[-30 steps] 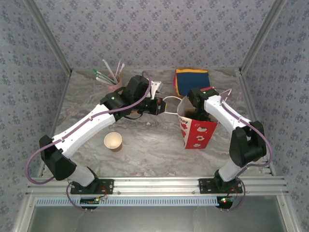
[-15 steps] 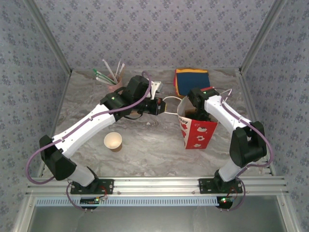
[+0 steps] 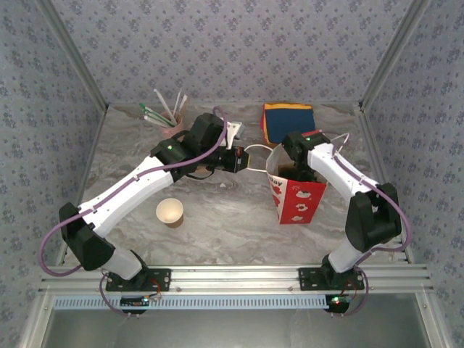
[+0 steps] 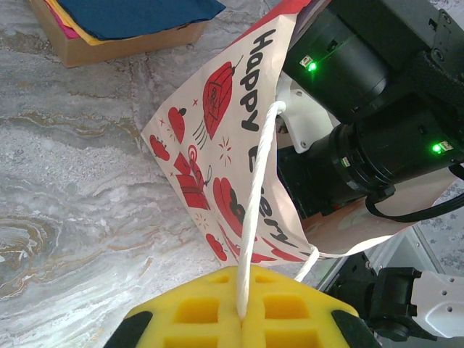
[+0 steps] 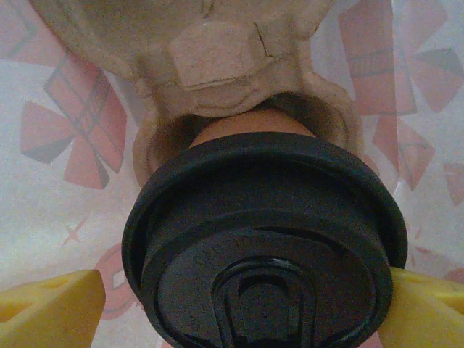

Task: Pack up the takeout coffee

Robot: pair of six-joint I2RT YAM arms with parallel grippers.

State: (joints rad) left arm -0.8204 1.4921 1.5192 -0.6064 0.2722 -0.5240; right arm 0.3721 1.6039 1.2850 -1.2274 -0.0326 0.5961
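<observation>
— What had moved since a second earlier?

— Almost nothing. The right arm's elbow had hardly moved. The left arm and the gift bag had stayed where they were.

— What was the left gripper doing?

— It was clamped tight on the bag's white cord handle. The cord ran taut from between its yellow pads up to the bag's rim, and the pull kept the mouth open. The bag itself stood on the table.

— And the right gripper?

— It reached down into the bag's mouth with its jaws spread wide on either side of the black lid. One yellow finger stood a little apart from the lid's rim. The other finger sat right at the rim, so the gripper straddled the lid rather than squeezed it.

— So where was the takeout coffee?

— It was inside the bag, upright, seated in a hollow of a pulp tray. The bag's red print showed through the paper behind it.

— Was there anything else on the table?

— A lidless paper cup stood near the left arm, well apart from the bag. A box of napkins lay at the back, just behind the bag.
</observation>
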